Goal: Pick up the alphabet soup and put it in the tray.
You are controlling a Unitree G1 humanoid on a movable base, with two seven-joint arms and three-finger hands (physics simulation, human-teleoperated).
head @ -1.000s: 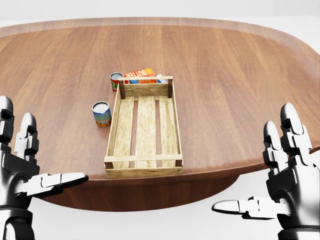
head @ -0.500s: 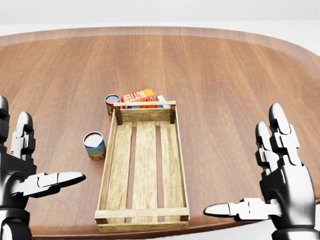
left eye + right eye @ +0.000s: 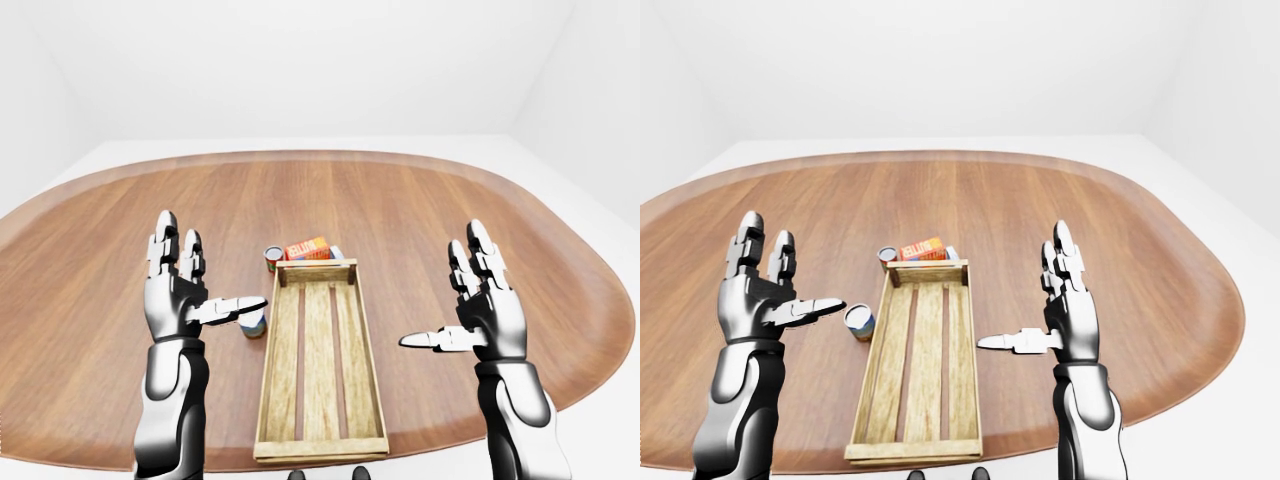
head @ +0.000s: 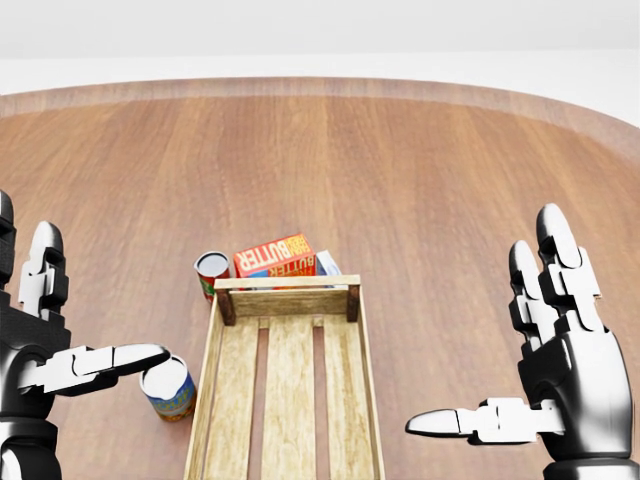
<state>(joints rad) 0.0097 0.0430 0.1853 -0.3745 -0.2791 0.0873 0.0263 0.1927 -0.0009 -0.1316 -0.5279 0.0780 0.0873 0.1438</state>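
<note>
A can with a blue and orange label stands upright on the table just left of the wooden tray. A second can, red-labelled, stands by the tray's top left corner; I cannot read either label. My left hand is open, palm inward, and its thumb tip hovers just above and left of the blue can without touching it. My right hand is open to the right of the tray and holds nothing. The tray's slats are bare.
An orange butter box lies against the tray's top end, with a white and blue pack to its right. The oval wooden table spreads wide around them, its near edge running under my forearms.
The camera has moved in toward the table, so tray and cans slid down the head view. Both hands stayed open; the blue can now sits under my left thumb.
</note>
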